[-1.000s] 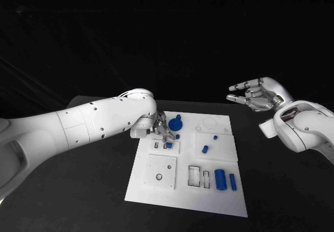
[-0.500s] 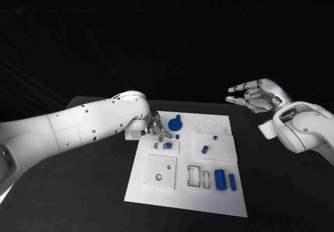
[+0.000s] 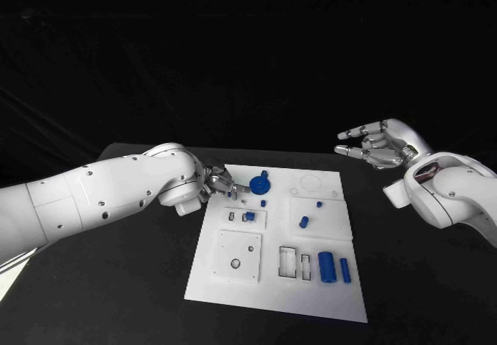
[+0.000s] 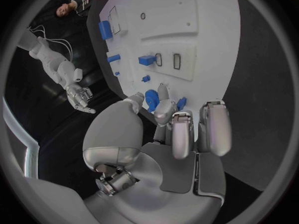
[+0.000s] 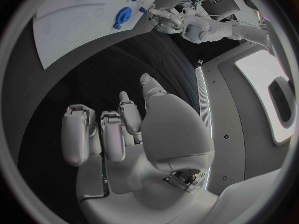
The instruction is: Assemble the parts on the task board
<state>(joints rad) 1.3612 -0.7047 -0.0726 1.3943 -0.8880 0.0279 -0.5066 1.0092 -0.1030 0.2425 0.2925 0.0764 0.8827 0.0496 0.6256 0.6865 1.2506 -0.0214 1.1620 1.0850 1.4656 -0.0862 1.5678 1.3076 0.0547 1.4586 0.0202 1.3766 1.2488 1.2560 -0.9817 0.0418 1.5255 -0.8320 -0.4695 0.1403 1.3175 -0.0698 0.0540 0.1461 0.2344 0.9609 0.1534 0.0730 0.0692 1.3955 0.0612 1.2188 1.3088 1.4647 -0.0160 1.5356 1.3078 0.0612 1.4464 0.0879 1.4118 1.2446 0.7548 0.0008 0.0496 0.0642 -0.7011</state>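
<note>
The white task board (image 3: 271, 287) lies in the middle of the black table. My left hand (image 3: 222, 182) hovers at the board's far left corner, fingers loosely apart and holding nothing; its fingertips (image 4: 176, 129) point toward a blue round disc (image 3: 261, 185) (image 4: 151, 98). A small blue block (image 3: 248, 215) (image 4: 147, 60) lies beside a slot just nearer than that hand. My right hand (image 3: 377, 144) (image 5: 140, 134) is raised off the board's far right side, open and empty. The left hand (image 5: 163, 16) is seen there next to the disc (image 5: 122, 16).
Other blue parts lie on the board: a peg (image 3: 304, 222), a tiny piece (image 3: 319, 204), a thick cylinder (image 3: 328, 266) and a thin bar (image 3: 345, 269). Empty rectangular slots (image 3: 289, 261) and a square plate (image 3: 239, 256) sit at the near side. Bare black table (image 3: 124, 287) surrounds the board.
My left hand has drawn back from the small blue block toward the board's far left corner, and the block stays beside the slot. The right hand has barely moved.
</note>
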